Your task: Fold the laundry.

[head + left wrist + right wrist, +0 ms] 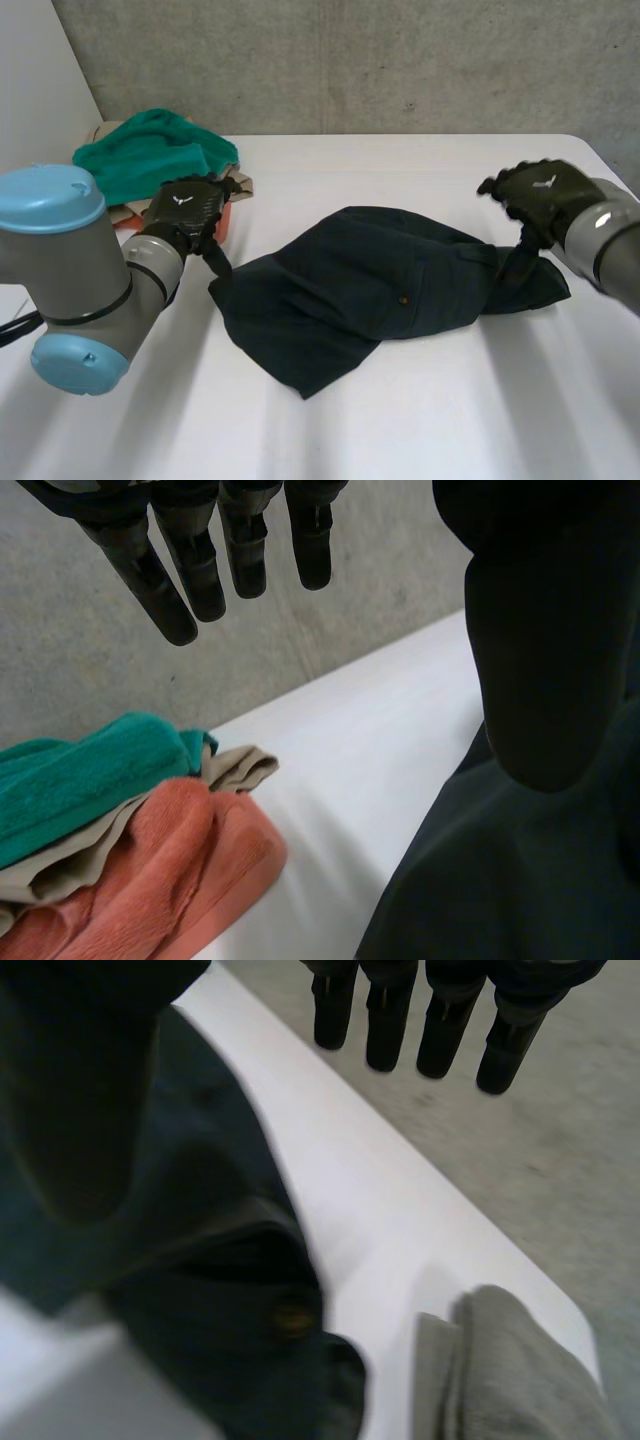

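as it carries all the laundry, tabletop point(450, 425): white, with the dark garment at its middle.
dark garment point(360, 290): navy, buttoned, rumpled in a loose heap, with no clean fold to be seen.
towel pile point(150, 160): teal over beige over coral, behind the dark garment's left end and apart from it; looks loosely heaped.
grey cloth point(520, 1370): just off the dark garment's right end, bare tabletop between.
left robot hand point(185, 212): at the dark garment's left edge, fingers straight and wide of the thumb, pinching nothing.
right robot hand point(540, 195): above the dark garment's right end, fingers straight, thumb spread away, nothing pinched.
progress: early, i judge; the dark garment wants flattening, then folding, and the grey cloth looks folded already.
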Robot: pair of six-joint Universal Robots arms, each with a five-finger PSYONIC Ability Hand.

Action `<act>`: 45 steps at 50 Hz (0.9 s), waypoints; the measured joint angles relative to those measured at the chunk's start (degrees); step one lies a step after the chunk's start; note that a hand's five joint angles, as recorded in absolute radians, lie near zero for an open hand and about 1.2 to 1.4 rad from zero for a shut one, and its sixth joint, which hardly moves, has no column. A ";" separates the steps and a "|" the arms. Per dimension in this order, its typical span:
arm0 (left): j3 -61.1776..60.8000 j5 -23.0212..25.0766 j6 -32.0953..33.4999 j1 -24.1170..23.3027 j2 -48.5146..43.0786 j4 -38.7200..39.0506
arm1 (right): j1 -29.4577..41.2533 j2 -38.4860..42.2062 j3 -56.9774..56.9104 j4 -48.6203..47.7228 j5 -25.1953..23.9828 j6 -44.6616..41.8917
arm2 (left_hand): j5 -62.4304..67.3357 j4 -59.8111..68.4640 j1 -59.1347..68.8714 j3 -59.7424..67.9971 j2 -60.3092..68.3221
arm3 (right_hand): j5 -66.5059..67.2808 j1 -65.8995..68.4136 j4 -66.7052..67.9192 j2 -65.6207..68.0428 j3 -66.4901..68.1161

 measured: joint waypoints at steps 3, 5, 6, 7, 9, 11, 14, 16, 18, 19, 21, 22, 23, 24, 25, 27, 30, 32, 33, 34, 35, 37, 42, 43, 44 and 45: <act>1.41 0.92 2.47 0.98 -1.21 -2.29 | 1.98 -4.26 6.32 1.11 -1.59 -1.75 | 0.20 0.09 0.05 0.06 0.08 | 6.78 7.16 7.12 7.00 6.97; 2.56 2.25 3.91 1.70 -2.24 -4.24 | 3.61 -6.23 10.95 1.76 -2.23 -3.00 | 0.47 0.15 0.19 0.14 0.21 | 11.73 11.98 12.00 11.92 11.65; 2.94 2.87 4.31 1.92 -2.64 -4.94 | 3.98 -6.56 11.96 1.89 -2.32 -3.30 | 0.96 0.16 0.20 0.15 0.61 | 13.07 13.39 13.50 13.42 13.08; 3.20 3.32 4.56 2.05 -2.91 -5.41 | 4.47 -6.91 13.28 1.98 -2.42 -3.70 | 1.49 0.48 0.28 0.31 1.04 | 13.61 13.88 14.05 13.95 13.66; 4.34 5.28 5.49 2.50 -4.04 -7.28 | 5.92 -7.49 17.42 1.87 -2.60 -4.98 | 3.12 2.34 1.79 1.63 2.60 | 14.23 14.23 14.53 14.29 14.26; 4.94 6.35 5.91 2.65 -4.71 -8.24 | 6.54 -7.45 19.32 1.43 -2.67 -5.56 | 4.18 3.57 3.13 2.87 3.70 | 14.31 14.23 14.53 14.29 14.26; 6.63 8.68 6.85 2.68 -6.48 -10.20 | 7.58 -5.41 22.94 -2.27 -2.69 -6.51 | 7.99 7.29 6.99 6.78 7.19 | 13.77 14.01 14.37 14.17 14.09; 7.51 9.36 7.24 2.54 -7.39 -10.92 | 7.92 -3.53 24.15 -5.59 -2.64 -6.70 | 9.59 8.90 8.46 8.37 8.72 | 8.85 10.21 10.28 9.94 9.87; 8.81 9.89 7.78 2.20 -8.73 -11.81 | 8.17 -0.71 25.17 -10.91 -2.34 -6.76 | 11.38 10.73 10.21 10.20 10.50 | 2.94 4.57 4.66 5.01 4.75; 9.31 9.97 8.01 2.04 -9.23 -12.21 | 8.22 0.39 25.42 -13.28 -2.14 -6.76 | 11.75 11.11 10.52 10.46 10.77 | 2.37 4.40 4.28 4.97 4.45; 10.40 9.98 8.62 1.69 -10.32 -13.16 | 8.26 2.71 25.84 -19.09 -1.56 -6.79 | 12.56 11.97 11.28 11.37 11.67 | 1.85 4.40 4.27 4.97 4.39; 10.84 9.95 8.93 1.54 -10.79 -13.66 | 8.24 3.45 25.96 -21.24 -1.33 -6.81 | 12.93 12.34 11.67 11.69 11.99 | 1.80 4.40 4.27 4.97 4.39; 11.41 9.88 9.36 1.36 -11.31 -14.22 | 8.21 4.63 26.15 -25.17 -0.92 -6.85 | 13.41 12.82 12.10 12.16 12.48 | 1.75 4.40 4.27 4.97 4.39; 11.83 9.80 9.74 1.22 -11.72 -14.70 | 8.18 5.34 26.26 -27.88 -0.68 -6.89 | 13.41 12.82 12.10 12.16 12.48 | 1.74 4.40 4.27 4.97 4.39; 12.21 9.73 10.14 1.09 -12.13 -15.17 | 8.12 6.22 26.38 -31.59 -0.41 -6.95 | 13.76 13.23 12.29 12.49 12.76 | 1.74 4.39 4.27 4.97 4.39; 13.10 9.54 11.08 0.79 -12.94 -16.07 | 8.00 7.62 26.54 -38.46 -0.03 -7.11 | 13.96 13.26 12.31 12.51 12.89 | 1.76 4.40 4.27 4.97 4.39; 14.20 9.19 12.25 0.28 -14.02 -16.92 | 7.90 9.35 26.58 -46.96 0.14 -7.46 | 15.61 15.05 14.49 14.41 14.66 | 2.05 4.40 4.27 4.97 4.39; 14.91 8.86 12.74 -0.05 -14.60 -17.20 | 7.92 10.34 26.44 -50.65 0.02 -7.71 | 17.57 17.09 16.97 16.47 16.74 | 2.28 4.40 4.27 4.97 4.39; 15.50 8.46 13.01 -0.32 -15.10 -17.37 | 7.97 11.29 26.16 -53.35 -0.21 -7.96 | 23.74 23.46 24.03 23.00 23.80 | 2.44 4.40 4.27 4.97 4.39; 15.66 8.35 13.05 -0.39 -15.23 -17.40 | 7.98 11.54 26.07 -53.91 -0.29 -8.02 | 23.74 23.46 24.03 23.00 23.80 | 2.64 4.41 4.31 4.97 4.40; 16.24 7.87 13.16 -0.65 -15.67 -17.51 | 8.04 12.40 25.70 -55.47 -0.52 -8.22 | 28.10 27.83 28.07 27.46 28.35 | 3.22 4.48 4.41 4.99 4.47; 17.16 6.96 13.15 -1.05 -16.28 -17.69 | 8.09 13.97 24.82 -57.39 -0.92 -8.48 | 34.56 34.33 33.72 34.26 34.86 | 4.33 4.60 4.45 5.14 4.52; 18.87 5.12 12.72 -1.88 -17.42 -18.33 | 7.88 17.18 22.33 -59.50 -1.48 -8.64 | 48.52 48.39 45.14 47.76 48.79 | 5.87 4.60 4.96 5.14 5.06; 19.07 4.93 12.64 -1.99 -17.56 -18.48 | 7.82 17.56 21.92 -59.69 -1.52 -8.63 | 50.59 50.44 47.05 49.71 50.81 | 5.91 4.61 4.96 5.14 5.06; 19.40 4.65 12.48 -2.21 -17.78 -18.79 | 7.69 18.38 21.02 -60.03 -1.51 -8.56 | 51.12 50.96 47.49 50.44 51.29 | 5.92 4.60 4.96 5.14 5.06; 19.63 4.47 12.34 -2.38 -17.95 -19.07 | 7.57 19.14 20.11 -60.28 -1.49 -8.47 | 53.15 52.93 49.08 52.16 53.08 | 6.07 4.60 5.04 5.14 5.14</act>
